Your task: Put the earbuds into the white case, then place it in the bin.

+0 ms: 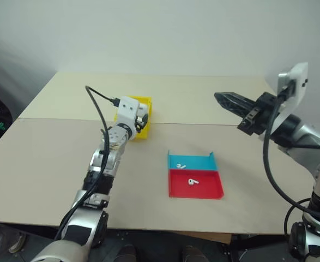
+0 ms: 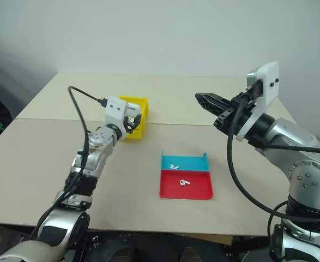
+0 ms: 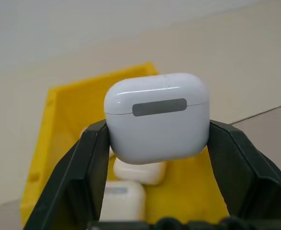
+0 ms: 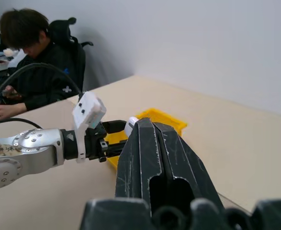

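Observation:
My left gripper [image 3: 157, 127] is shut on the white case [image 3: 157, 117], one black finger on each side, and the case's lid is closed. It holds the case level just above the yellow bin [image 1: 142, 100] at the table's middle left. At least three more white cases [image 3: 138, 170] lie inside the bin [image 3: 68, 110]. One earbud [image 1: 181, 166] lies in the blue tray and another earbud [image 1: 192, 182] in the red tray. My right gripper [image 1: 221, 98] hangs shut and empty in the air at the right, pointing left, well above the trays.
The blue tray [image 1: 198, 161] and the red tray [image 1: 206, 190] sit joined together at the table's front centre. A seam runs across the beige table [image 1: 230, 117]. A seated person [image 4: 30, 57] is beyond the table's left side.

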Robot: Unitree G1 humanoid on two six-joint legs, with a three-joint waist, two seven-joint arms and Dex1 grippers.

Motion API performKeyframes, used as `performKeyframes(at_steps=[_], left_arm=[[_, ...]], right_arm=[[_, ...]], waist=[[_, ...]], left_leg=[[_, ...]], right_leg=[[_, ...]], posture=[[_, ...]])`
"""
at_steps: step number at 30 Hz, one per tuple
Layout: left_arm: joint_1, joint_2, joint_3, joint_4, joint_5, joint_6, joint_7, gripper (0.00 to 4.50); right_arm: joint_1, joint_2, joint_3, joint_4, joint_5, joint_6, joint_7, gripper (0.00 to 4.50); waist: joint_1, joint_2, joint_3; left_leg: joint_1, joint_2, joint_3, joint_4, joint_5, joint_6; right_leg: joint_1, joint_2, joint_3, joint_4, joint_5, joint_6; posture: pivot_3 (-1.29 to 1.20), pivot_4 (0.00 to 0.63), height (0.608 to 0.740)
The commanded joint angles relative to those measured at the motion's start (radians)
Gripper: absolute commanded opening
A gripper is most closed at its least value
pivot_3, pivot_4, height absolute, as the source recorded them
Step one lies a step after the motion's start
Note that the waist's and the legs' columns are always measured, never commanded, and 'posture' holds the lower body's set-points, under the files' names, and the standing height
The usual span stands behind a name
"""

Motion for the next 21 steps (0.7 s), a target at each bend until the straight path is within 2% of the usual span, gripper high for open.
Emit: performKeyframes(at_steps=[1,4,6,7,9,15,18,21], left_arm=[[-0.091,0.010,-0.003,0.086,0.036,-0.085,0.007,2.82],[-0.139,0.012,0.013,0.194,0.046,-0.099,0.038,2.82],[-0.151,0.022,0.005,0.226,0.053,-0.116,0.016,3.53],[-0.152,0.020,0.007,0.227,0.050,-0.119,0.012,3.71],[-0.153,0.016,0.013,0.222,0.043,-0.124,0.008,4.37],[-0.103,0.012,0.021,0.127,0.026,-0.194,-0.036,4.44],[-0.038,0.009,0.096,-0.037,-0.128,-0.139,-0.162,4.44],[0.092,0.068,0.122,-0.286,-0.291,-0.056,-0.366,4.44]], right_arm=[[-0.007,-0.034,-0.009,-0.017,0.009,0.004,-0.012,0.03],[-0.002,-0.036,-0.011,-0.018,0.020,0.000,-0.028,0.03],[0.007,-0.038,-0.010,-0.028,0.023,0.002,-0.038,0.00],[0.013,-0.038,-0.009,-0.033,0.024,0.001,-0.041,0.00],[0.020,-0.039,-0.006,-0.039,0.025,0.001,-0.045,0.00],[0.024,-0.048,0.024,-0.036,0.010,-0.006,-0.036,0.00],[0.031,-0.065,0.038,-0.046,0.000,-0.016,-0.007,0.00],[0.084,-0.148,0.043,-0.080,-0.038,-0.045,0.101,0.00]], waist=[[0.002,0.000,0.000],[0.002,0.000,0.000],[0.000,0.000,0.000],[-0.001,0.000,0.000],[-0.001,0.000,0.000],[0.000,0.000,0.000],[-0.003,0.000,0.000],[-0.004,0.000,0.000]], left_leg=[[-0.001,0.000,0.000,0.000,0.000,0.000],[-0.002,0.000,0.000,0.000,0.000,0.000],[-0.001,0.000,0.000,0.000,0.000,0.000],[-0.001,0.000,0.000,0.000,0.000,0.000],[-0.001,0.000,0.000,0.000,0.000,0.000],[-0.001,0.000,0.000,0.000,0.000,0.000],[-0.001,0.000,0.000,0.000,0.000,0.000],[-0.001,0.000,0.000,0.000,0.000,-0.001]], right_leg=[[0.000,0.000,-0.001,-0.001,0.000,0.000],[0.000,0.000,-0.001,-0.002,0.000,0.000],[0.000,0.000,-0.001,-0.002,0.000,0.000],[0.000,0.000,-0.001,-0.001,0.000,0.000],[0.000,0.000,-0.001,-0.001,0.000,0.000],[0.000,0.000,-0.001,0.000,0.000,0.000],[0.000,0.000,-0.001,0.000,0.000,0.000],[0.000,0.000,-0.001,0.000,0.000,0.000]], posture=[[0.00,0.150,0.740],[0.00,0.150,0.740],[0.00,0.150,0.740],[0.00,0.150,0.740],[0.00,0.150,0.740],[0.00,0.150,0.740],[0.00,0.150,0.740],[0.00,0.150,0.740]])
